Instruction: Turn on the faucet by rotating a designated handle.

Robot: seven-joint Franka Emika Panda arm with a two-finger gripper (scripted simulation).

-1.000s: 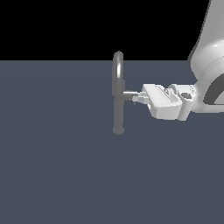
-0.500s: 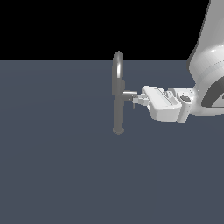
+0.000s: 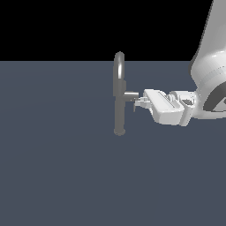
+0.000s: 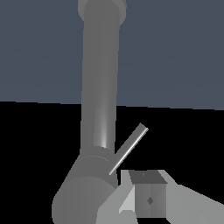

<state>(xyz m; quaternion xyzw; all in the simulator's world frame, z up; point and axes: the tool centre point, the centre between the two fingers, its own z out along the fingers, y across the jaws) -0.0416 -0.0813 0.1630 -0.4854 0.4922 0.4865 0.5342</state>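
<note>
The gripper (image 3: 137, 104) has barely moved, only dropping slightly, still at the end of the handle (image 3: 130, 95), a stub on the side of the faucet (image 3: 118, 99) standing upright on the grey floor (image 3: 57, 167). One fingertip (image 4: 148, 199) sits beside the thin lever pin (image 4: 128, 148); jaw width I cannot tell.

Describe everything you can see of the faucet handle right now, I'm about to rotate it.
The handle is a short grey, metallic-looking cylinder stub sticking out sideways from the upright faucet column, toward the exterior view's right. A thin lever pin slants out from it. The gripper sits right at the stub's free end; in the wrist view a fingertip lies close beside the pin, but actual contact cannot be confirmed.
</note>
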